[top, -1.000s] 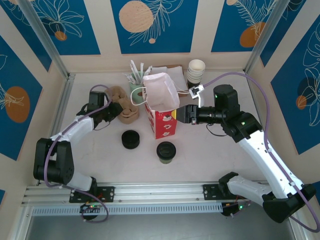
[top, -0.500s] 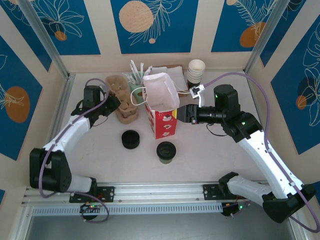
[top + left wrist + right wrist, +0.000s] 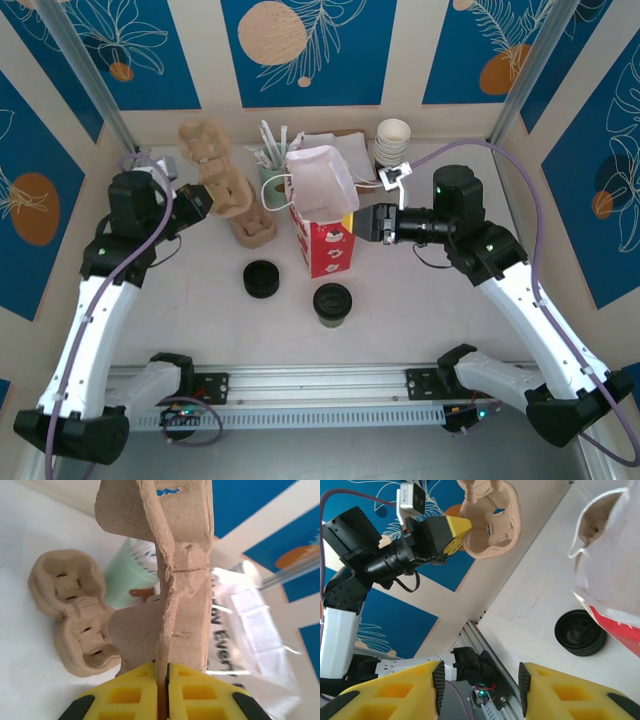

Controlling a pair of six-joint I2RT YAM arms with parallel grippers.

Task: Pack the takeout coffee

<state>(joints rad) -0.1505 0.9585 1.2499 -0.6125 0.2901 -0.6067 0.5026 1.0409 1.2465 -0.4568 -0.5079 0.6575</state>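
Coffee: the takeout coffee (image 3: 332, 303) stood upright on the table (image 3: 420, 300) with its lid on, near the front, just in front of the red-and-white bag (image 3: 325, 240); nothing touched it
Puck: a flat black puck (image 3: 262, 279) sat to the left of the coffee, apart from it
Bag: it stood in the middle of the table with its top open
Right arm: the right gripper (image 3: 380, 222) had its jaws apart with nothing between them, just beside the right side of the bag
Left arm: the left gripper (image 3: 161, 680) was squeezed tight on the thin outer rim of a brown cup tray (image 3: 170, 555), held up in the air at the far left and tipped on its side
Other tray: a second brown tray (image 3: 255, 226) lay on the table, left of the bag
Step, I think: getting the tray ready for the coffee
How to do it well: turn the tray flat first, keep the pinch tight so the thin card does not slip, and bring it down slowly on a bare spot near the coffee, without bumping the bag
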